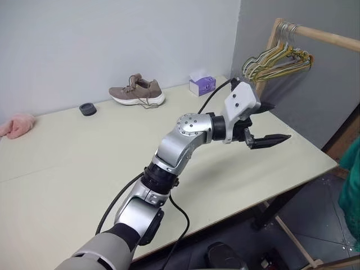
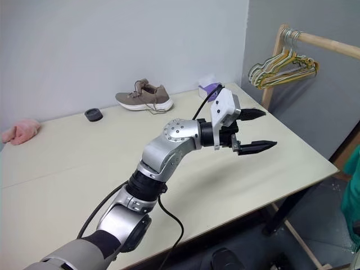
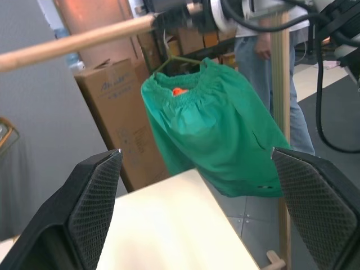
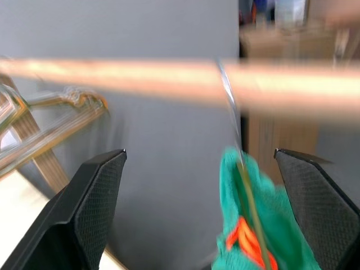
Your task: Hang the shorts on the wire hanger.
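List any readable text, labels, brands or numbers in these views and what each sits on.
Nothing reads with certainty.
Cardboard box behind the shorts: dark printed wording on its face, too blurred to read.
Orange tag inside the shorts' waistband: no legible text.
Small mark near the shorts' hem: too small to read.
Purple tissue box on the table: print, if any, too small to tell.

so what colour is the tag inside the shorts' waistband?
Orange, inside the teal-green fabric shorts at the gathered waistband; clearest in the left wrist view.
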Controlling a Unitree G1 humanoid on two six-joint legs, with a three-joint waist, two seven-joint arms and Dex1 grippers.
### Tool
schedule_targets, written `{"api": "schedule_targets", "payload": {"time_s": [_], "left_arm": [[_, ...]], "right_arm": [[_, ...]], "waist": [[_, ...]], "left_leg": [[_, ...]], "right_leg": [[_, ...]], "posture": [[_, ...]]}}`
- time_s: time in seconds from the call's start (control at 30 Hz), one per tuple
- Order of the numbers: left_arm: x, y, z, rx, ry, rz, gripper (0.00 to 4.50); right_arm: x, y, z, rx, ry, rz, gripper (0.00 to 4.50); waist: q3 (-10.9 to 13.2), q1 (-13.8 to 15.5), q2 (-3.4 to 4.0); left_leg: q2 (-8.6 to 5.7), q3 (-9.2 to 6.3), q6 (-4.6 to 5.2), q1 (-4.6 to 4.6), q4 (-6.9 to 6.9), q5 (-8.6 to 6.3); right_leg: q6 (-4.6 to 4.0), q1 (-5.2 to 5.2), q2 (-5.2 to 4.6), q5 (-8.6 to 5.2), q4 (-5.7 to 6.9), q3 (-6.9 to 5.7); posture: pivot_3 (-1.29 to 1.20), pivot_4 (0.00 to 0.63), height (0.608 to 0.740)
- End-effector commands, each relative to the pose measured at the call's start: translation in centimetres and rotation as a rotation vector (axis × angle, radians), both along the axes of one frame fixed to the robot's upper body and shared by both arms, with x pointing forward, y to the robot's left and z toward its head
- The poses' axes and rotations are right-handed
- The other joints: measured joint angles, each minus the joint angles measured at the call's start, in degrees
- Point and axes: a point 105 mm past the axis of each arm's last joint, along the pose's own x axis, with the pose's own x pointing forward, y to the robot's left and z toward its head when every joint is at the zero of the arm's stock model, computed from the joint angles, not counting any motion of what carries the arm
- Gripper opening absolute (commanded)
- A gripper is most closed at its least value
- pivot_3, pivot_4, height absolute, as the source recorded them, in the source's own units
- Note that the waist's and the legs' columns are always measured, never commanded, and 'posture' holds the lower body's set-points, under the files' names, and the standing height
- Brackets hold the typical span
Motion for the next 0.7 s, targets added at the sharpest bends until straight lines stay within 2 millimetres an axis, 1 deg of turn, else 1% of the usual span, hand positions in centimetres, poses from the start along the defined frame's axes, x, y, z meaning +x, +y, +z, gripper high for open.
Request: {"api": "schedule_targets", "payload": {"time_s": [0.03, 0.13, 0.2, 0.33, 0.37, 0.4, 0.43, 0.47, 0.53, 0.6, 0.67, 0.7], "left_arm": [[0.0, 0.6, 1.4, -0.039, -0.037, 0.019, 4.5], [0.4, 1.0, 1.3, -0.042, -0.029, 0.05, 4.5], [0.7, 1.4, 1.1, -0.037, -0.028, 0.075, 4.5], [1.4, 2.5, 0.6, -0.034, -0.023, 0.146, 4.5], [1.7, 2.9, 0.5, -0.034, -0.022, 0.171, 4.5], [2.1, 3.4, 0.4, -0.036, -0.022, 0.209, 4.5], [2.6, 3.9, 0.3, -0.039, -0.022, 0.247, 4.5], [3.2, 4.7, 0.2, -0.044, -0.022, 0.306, 4.5], [4.6, 6.4, -0.1, -0.052, -0.025, 0.436, 4.5], [6.4, 9.1, -0.9, -0.07, 0.008, 0.626, 4.5], [8.0, 14.2, -3.0, -0.061, 0.013, 0.921, 4.5], [8.3, 16.8, -4.7, -0.004, 0.029, 1.058, 4.5]], "right_arm": [[0.0, 1.8, 3.5, -0.269, -0.107, -0.017, 4.48], [1.1, 4.4, 4.2, -0.451, -0.151, 0.049, 4.48], [2.0, 6.5, 4.3, -0.539, -0.182, 0.123, 4.48], [3.1, 10.2, 4.7, -0.694, -0.275, 0.25, 4.48], [3.3, 11.2, 4.6, -0.714, -0.296, 0.283, 4.48], [3.8, 12.6, 4.1, -0.731, -0.301, 0.344, 4.48], [4.4, 14.1, 3.3, -0.735, -0.294, 0.42, 4.48], [4.9, 16.0, 2.2, -0.721, -0.285, 0.524, 4.48], [5.4, 19.1, 0.1, -0.691, -0.269, 0.675, 4.48], [5.8, 21.9, -2.3, -0.623, -0.244, 0.793, 4.48], [5.9, 25.1, -5.0, -0.526, -0.242, 0.891, 4.48], [5.8, 26.4, -6.3, -0.487, -0.231, 0.927, 4.48]], "waist": [[0.0, 0.17, 0.0], [0.0, 0.44, 0.0], [0.0, 0.61, 0.0], [0.0, 1.65, 0.0], [0.01, 1.97, -0.02], [0.02, 2.37, -0.03], [0.03, 2.84, -0.05], [0.03, 3.19, -0.05], [0.06, 4.0, -0.11], [0.05, 5.01, -0.1], [0.0, 6.01, -0.06], [-0.02, 6.33, -0.08]], "left_leg": [[0.0, -0.01, 0.0, -0.01, 0.01, 0.0], [0.0, 0.0, 0.0, 0.01, 0.01, 0.0], [0.0, 0.05, 0.0, 0.06, 0.01, 0.0], [0.0, 0.23, 0.01, 0.18, 0.0, 0.0], [0.0, 0.23, 0.01, 0.19, 0.0, 0.0], [0.0, 0.24, 0.01, 0.21, 0.02, 0.0], [0.0, 0.25, 0.01, 0.21, 0.04, 0.0], [0.01, 0.3, 0.01, 0.27, 0.04, 0.0], [0.01, 0.34, 0.02, 0.37, 0.04, 0.01], [0.07, 0.35, 0.02, 0.56, 0.05, 0.0], [0.11, 0.34, 0.02, 0.59, 0.05, 0.01], [0.17, 0.33, 0.02, 0.58, 0.05, 0.0]], "right_leg": [[0.01, 0.0, 0.0, 0.0, 0.0, 0.0], [0.05, 0.0, -0.01, 0.02, 0.0, 0.27], [0.1, 0.01, 0.0, 0.05, 0.01, 0.38], [0.17, 0.01, 0.02, 0.09, 0.05, 0.6], [0.2, 0.02, 0.02, 0.11, 0.05, 0.61], [0.21, 0.02, 0.02, 0.12, 0.06, 0.63], [0.25, 0.02, 0.02, 0.14, 0.06, 0.64], [0.29, 0.03, 0.02, 0.16, 0.07, 0.72], [0.35, 0.06, 0.03, 0.2, 0.08, 0.77], [0.37, 0.11, 0.06, 0.22, 0.11, 0.8], [0.4, 0.08, 0.07, 0.25, 0.15, 0.82], [0.4, 0.07, 0.06, 0.27, 0.14, 0.84]], "posture": [[-0.31, 0.0, 0.74], [-0.29, 0.0, 0.74], [-0.28, 0.0, 0.74], [-0.25, 0.0, 0.74], [-0.25, 0.0, 0.74], [-0.24, 0.0, 0.74], [-0.23, 0.0, 0.74], [-0.22, 0.0, 0.74], [-0.2, 0.0, 0.74], [-0.19, 0.0, 0.74], [-0.17, 0.0, 0.74], [-0.15, 0.0, 0.74]]}}
